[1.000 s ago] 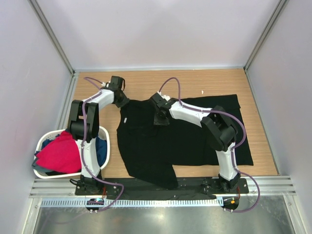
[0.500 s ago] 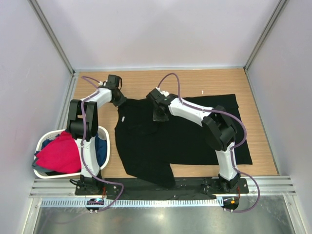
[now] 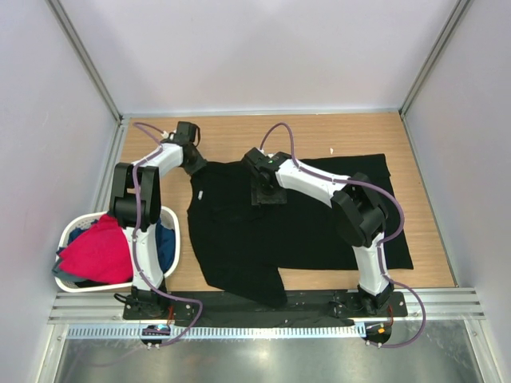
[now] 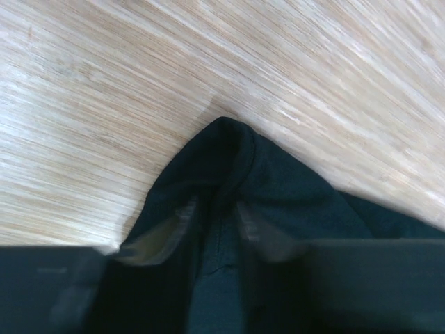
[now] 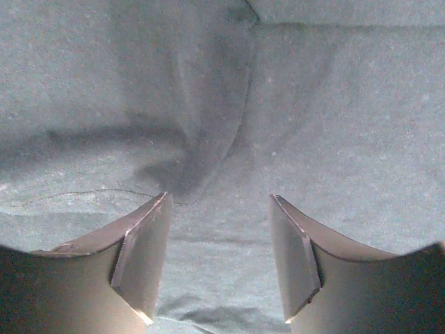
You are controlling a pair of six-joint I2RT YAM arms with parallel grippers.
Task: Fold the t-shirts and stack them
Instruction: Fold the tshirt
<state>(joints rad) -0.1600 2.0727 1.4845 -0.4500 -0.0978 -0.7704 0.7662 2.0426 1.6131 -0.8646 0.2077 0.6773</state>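
Black t-shirt (image 3: 263, 231) lay spread on the table (image 3: 335, 136), your left gripper (image 4: 212, 216) pinching its far-left corner, your right gripper (image 5: 219, 257) open just above the cloth; flattening appeared in hand, and you next needed a hold for folding.

black t-shirt (image 3: 263, 231) | red t-shirt (image 3: 100, 251) | blue t-shirt (image 3: 167, 246) | white basket (image 3: 89, 286) | light wood-grain table (image 3: 335, 136)
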